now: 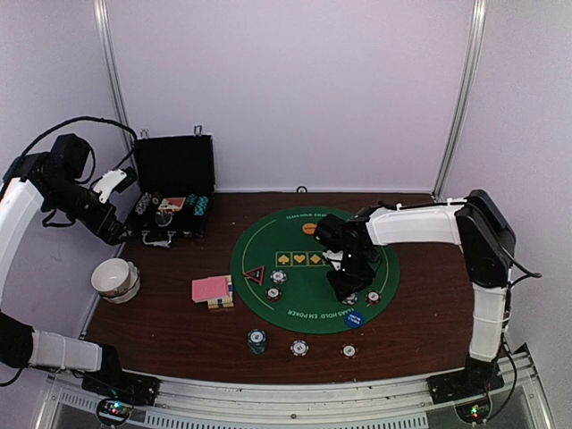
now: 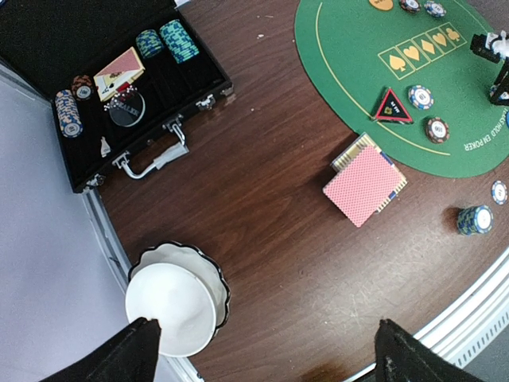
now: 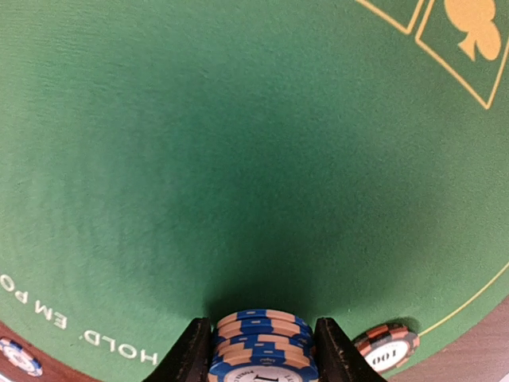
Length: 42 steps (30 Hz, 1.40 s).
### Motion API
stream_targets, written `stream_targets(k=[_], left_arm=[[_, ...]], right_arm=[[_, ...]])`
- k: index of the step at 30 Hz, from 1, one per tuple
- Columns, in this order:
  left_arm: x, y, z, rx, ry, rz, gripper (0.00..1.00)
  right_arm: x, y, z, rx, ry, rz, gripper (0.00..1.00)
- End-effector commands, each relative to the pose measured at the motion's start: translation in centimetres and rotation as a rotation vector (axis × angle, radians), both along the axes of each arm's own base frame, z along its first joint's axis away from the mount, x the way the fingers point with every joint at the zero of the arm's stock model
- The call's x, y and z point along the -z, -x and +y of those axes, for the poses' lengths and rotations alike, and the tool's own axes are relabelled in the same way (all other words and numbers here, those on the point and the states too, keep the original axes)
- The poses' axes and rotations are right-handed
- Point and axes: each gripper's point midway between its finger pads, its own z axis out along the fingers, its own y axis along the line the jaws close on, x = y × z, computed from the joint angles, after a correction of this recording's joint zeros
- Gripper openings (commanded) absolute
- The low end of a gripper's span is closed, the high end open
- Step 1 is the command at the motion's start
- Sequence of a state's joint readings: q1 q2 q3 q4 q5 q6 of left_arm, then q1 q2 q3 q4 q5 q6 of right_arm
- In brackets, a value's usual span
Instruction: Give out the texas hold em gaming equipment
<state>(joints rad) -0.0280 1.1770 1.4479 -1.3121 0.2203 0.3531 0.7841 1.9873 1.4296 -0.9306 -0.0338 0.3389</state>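
right gripper (image 3: 262,360): clamped on stack of blue-white stripe-edged round poker chips (image 3: 261,338), over round green felt mat (image 3: 199,159), near its front-right edge
left gripper (image 2: 266,358): jaws wide apart, empty, above table's left edge

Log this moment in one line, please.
left gripper: open, holding nothing; right gripper: shut on stack of blue-white stripe-edged poker chips; position: over round green felt mat
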Motion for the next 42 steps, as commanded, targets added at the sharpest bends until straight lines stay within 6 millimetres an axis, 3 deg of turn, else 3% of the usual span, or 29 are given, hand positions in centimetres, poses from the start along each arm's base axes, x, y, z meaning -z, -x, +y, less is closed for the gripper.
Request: stream_targets(k=[1, 9, 13, 16, 20, 25, 30, 36, 42], left_arm=[[-1.0, 0.0, 0.1, 0.014, -0.012, -0.035, 0.98], [-0.9, 0.0, 0.0, 0.013, -0.011, -0.032, 0.98], [-0.9, -0.1, 0.0, 0.015, -0.007, -0.031, 0.98], [-0.9, -0.1, 0.0, 0.013, -0.009, -0.03, 0.98], [-0.9, 0.0, 0.0, 0.014, -0.01, -0.029, 0.98], [-0.7, 0.0, 0.0, 0.013, -0.011, -0.025, 0.98], [-0.7, 0.1, 0.0, 0.014, -0.008, -0.023, 0.98], [-0.8, 0.2, 0.0, 0.012, -0.008, -0.028, 0.98], [-0.8, 0.3, 0.1, 0.015, -0.012, -0.033, 0.98]], right_arm=[[1.7, -0.3, -0.6, 0.002, 0.013, 0.006, 0.28], [2.3, 0.1, -1.4, 0.005, 0.03, 0.023, 0.31], [1.7, 0.0, -1.1, 0.006, 0.02, 0.023, 0.51], [0.4, -0.4, -0.4, 0.001, -0.001, 0.003, 0.59], [-2.9, -1.1, 0.9, -0.011, -0.039, -0.057, 0.66], [-7.7, 0.5, 5.5, -0.106, -0.109, -0.136, 0.75], [-10.2, 5.3, 12.5, -0.28, -0.176, -0.166, 0.81], [-8.7, 11.2, 19.1, -0.473, -0.203, -0.121, 0.88], [-6.1, 12.2, 21.1, -0.518, -0.187, -0.078, 0.91]])
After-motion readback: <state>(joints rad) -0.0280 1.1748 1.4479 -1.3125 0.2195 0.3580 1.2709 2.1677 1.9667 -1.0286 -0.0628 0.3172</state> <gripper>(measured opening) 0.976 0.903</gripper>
